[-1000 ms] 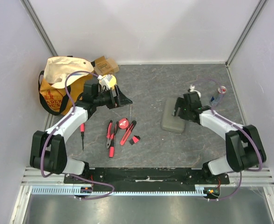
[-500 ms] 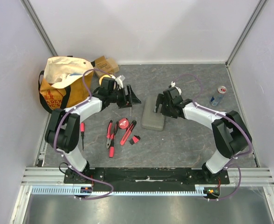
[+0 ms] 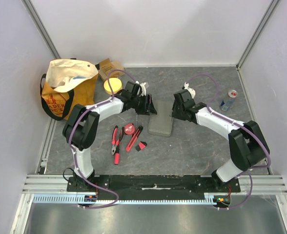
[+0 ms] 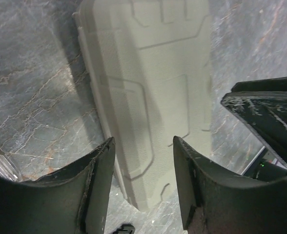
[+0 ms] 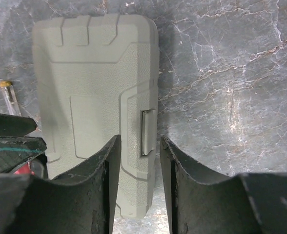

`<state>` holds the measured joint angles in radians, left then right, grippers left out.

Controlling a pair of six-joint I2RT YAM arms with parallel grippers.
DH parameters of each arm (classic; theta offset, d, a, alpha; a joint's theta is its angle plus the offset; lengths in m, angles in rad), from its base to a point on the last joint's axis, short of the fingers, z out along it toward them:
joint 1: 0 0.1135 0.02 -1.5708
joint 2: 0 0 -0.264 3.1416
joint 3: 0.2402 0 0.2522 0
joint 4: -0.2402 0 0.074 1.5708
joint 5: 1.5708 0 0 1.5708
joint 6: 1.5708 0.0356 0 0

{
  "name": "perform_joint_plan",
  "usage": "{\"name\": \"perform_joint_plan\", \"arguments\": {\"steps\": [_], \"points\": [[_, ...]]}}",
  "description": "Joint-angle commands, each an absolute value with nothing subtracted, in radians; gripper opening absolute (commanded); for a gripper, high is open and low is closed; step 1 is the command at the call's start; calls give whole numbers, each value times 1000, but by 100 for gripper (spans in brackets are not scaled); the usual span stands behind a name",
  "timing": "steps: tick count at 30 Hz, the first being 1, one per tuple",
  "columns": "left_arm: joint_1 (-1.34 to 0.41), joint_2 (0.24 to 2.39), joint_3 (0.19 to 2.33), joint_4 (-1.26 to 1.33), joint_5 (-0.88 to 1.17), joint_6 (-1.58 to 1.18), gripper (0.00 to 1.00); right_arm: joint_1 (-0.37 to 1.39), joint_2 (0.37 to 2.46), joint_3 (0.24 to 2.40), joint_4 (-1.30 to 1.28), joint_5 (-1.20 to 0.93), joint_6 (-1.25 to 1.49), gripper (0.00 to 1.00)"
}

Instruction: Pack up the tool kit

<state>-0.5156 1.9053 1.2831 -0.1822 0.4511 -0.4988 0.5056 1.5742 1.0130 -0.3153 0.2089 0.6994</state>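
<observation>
The grey-green tool kit case [image 3: 161, 125] lies shut and flat on the table's middle. It also shows in the left wrist view [image 4: 153, 92] and the right wrist view [image 5: 92, 92]. My left gripper [image 3: 151, 108] is open at the case's left far corner, its jaws [image 4: 143, 146] over one long edge. My right gripper [image 3: 175, 113] is open, its jaws [image 5: 137, 146] either side of the case's latch [image 5: 147, 131]. Red-and-black pliers [image 3: 116, 141], a red tape measure [image 3: 129, 128], a cutter [image 3: 134, 138] and a small red piece [image 3: 142, 145] lie left of the case.
An orange-and-cream tote bag [image 3: 65, 90] stands at the far left, with a brown cardboard box [image 3: 109, 66] and a yellow disc [image 3: 112, 85] beside it. A drink can [image 3: 228, 100] stands at the far right. White walls close in the table.
The right arm has brought the case leftward from the right side to the middle. The left arm has swung right from the tote bag to the case's left edge.
</observation>
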Motion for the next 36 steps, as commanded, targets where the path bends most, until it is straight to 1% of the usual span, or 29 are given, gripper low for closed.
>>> {"name": "perform_joint_plan", "arguments": {"steps": [1, 6, 8, 10, 15, 18, 21, 23, 27, 32, 36], "points": [[-514, 1954, 1324, -225, 460, -434, 56, 502, 1603, 1003, -321, 232, 693, 43], [-517, 1982, 1327, -241, 477, -430, 54, 495, 1632, 994, -321, 216, 689, 38], [-517, 1982, 1324, -244, 473, -428, 54, 492, 1631, 986, -321, 218, 693, 32], [-517, 1986, 1322, -250, 462, -433, 53, 488, 1628, 982, -319, 221, 698, 29], [-518, 1999, 1321, -275, 434, -437, 49, 483, 1608, 977, -319, 225, 701, 27], [-518, 1996, 1316, -282, 423, -434, 47, 479, 1600, 980, -316, 233, 703, 26], [-517, 1999, 1313, -288, 420, -430, 47, 471, 1603, 979, -324, 233, 707, 19], [-517, 1999, 1312, -288, 420, -430, 47, 469, 1605, 976, -324, 222, 704, 16], [-518, 2000, 1318, -288, 425, -430, 47, 468, 1606, 973, -310, 193, 686, 15], [-518, 2000, 1316, -288, 425, -431, 47, 469, 1572, 965, -281, 170, 684, 20], [-517, 2002, 1315, -288, 426, -431, 47, 469, 1555, 968, -284, 178, 689, 21]]}}
